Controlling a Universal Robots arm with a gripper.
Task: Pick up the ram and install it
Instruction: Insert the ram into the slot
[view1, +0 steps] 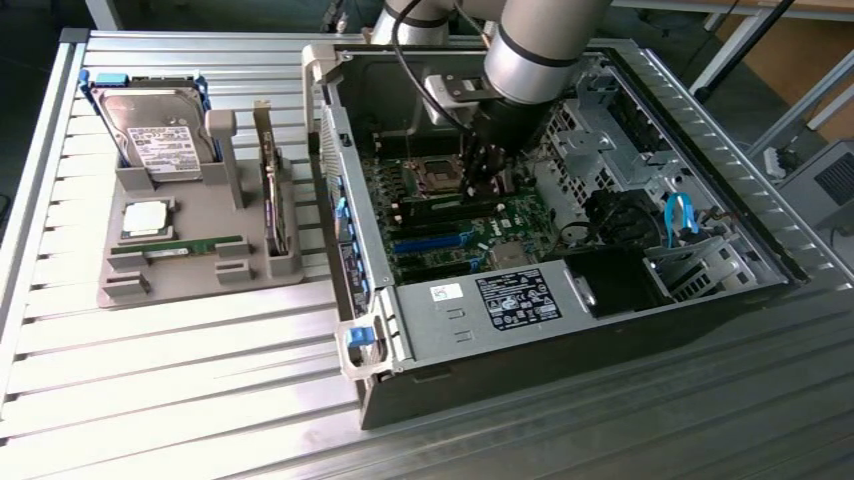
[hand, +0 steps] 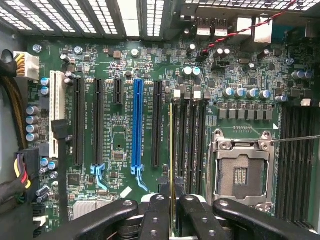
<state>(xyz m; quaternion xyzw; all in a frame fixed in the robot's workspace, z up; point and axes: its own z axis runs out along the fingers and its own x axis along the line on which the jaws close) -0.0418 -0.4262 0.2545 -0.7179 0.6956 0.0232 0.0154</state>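
In the wrist view the ram shows edge-on as a thin yellowish-green strip, and my gripper is shut on it between its black fingers. The strip lines up with the first of the black memory slots beside the empty processor socket. Whether it touches the slot I cannot tell. In the exterior view my gripper reaches down into the open computer case, over the motherboard.
A grey holder at the exterior view's left carries a hard drive, a silver processor and another green stick. Case walls, a power supply and blue cables surround the board. A blue slot lies nearby.
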